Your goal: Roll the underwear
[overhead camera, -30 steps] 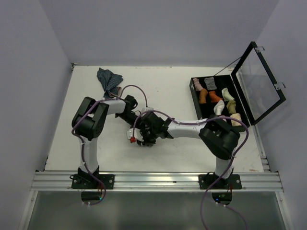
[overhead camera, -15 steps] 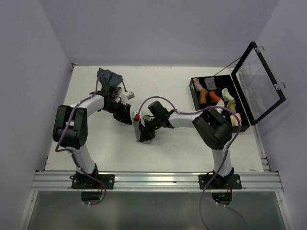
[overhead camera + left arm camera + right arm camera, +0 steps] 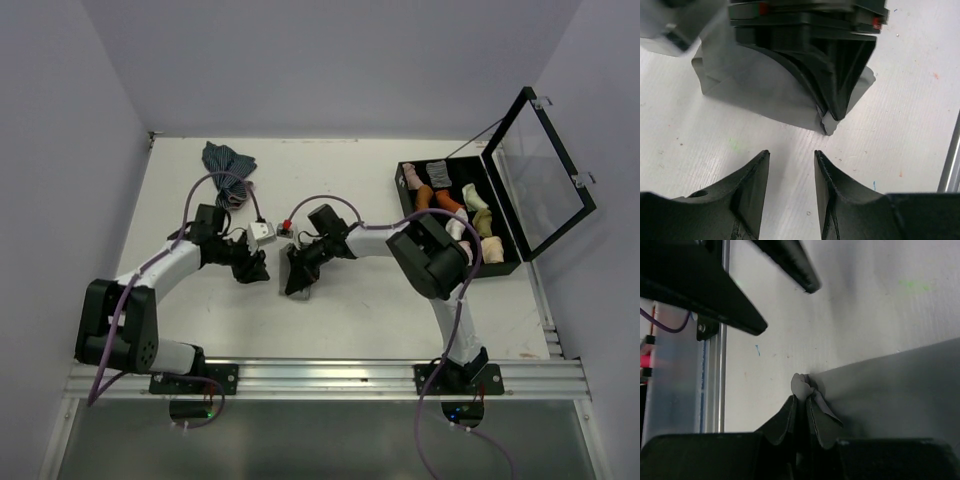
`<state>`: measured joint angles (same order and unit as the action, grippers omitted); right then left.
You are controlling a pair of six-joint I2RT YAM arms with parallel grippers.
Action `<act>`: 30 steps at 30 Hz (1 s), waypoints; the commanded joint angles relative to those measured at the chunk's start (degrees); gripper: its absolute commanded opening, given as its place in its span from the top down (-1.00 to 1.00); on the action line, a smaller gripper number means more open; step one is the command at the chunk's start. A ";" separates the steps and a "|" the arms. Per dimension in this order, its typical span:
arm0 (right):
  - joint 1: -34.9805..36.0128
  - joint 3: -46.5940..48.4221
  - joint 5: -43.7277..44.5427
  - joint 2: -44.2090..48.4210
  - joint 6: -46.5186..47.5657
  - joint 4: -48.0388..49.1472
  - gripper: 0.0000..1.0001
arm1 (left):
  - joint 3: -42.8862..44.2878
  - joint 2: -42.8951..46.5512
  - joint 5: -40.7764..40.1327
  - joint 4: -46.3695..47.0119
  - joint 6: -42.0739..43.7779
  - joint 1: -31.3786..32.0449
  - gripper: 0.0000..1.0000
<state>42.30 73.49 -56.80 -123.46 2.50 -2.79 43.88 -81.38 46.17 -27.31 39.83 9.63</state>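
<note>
White table, grey underwear laid near centre, seemingly striped cloth bunched at eleven o'clock, black case set at two o'clock.

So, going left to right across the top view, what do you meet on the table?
Left claw, open → grey underwear, pinched by the right claw → open black case of rolled garments.

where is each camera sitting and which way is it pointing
top external: high behind the left arm and right arm, looking down on the table; both show whole.
left wrist: low over the table, facing the right gripper pinching the grey underwear; own open fingers below.
right wrist: low, facing the left gripper; own fingers shut on the underwear corner.
shared: both wrist views show that pinched corner.
</note>
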 commanded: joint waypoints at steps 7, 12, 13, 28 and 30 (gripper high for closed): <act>-3.63 0.60 -7.01 -6.18 -17.70 12.01 0.90 | -12.92 15.36 -6.79 13.06 14.13 12.85 0.08; -4.33 -0.01 -8.33 -8.46 -22.52 16.22 0.90 | -15.66 18.81 -13.38 18.34 14.48 20.51 0.06; -4.51 -0.71 -8.59 -8.64 -23.50 18.50 0.89 | -16.01 18.81 -14.09 19.13 14.31 22.17 0.06; -4.69 0.07 -9.56 -8.91 -17.37 11.16 0.87 | -14.78 13.79 -20.96 20.64 13.34 24.49 0.10; -4.69 0.42 -10.17 -8.90 -14.46 9.21 0.86 | -15.14 15.72 -19.55 18.00 14.82 22.90 0.10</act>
<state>38.06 73.78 -68.53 -131.13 -18.61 13.28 28.16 -68.99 23.83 -7.44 52.75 35.03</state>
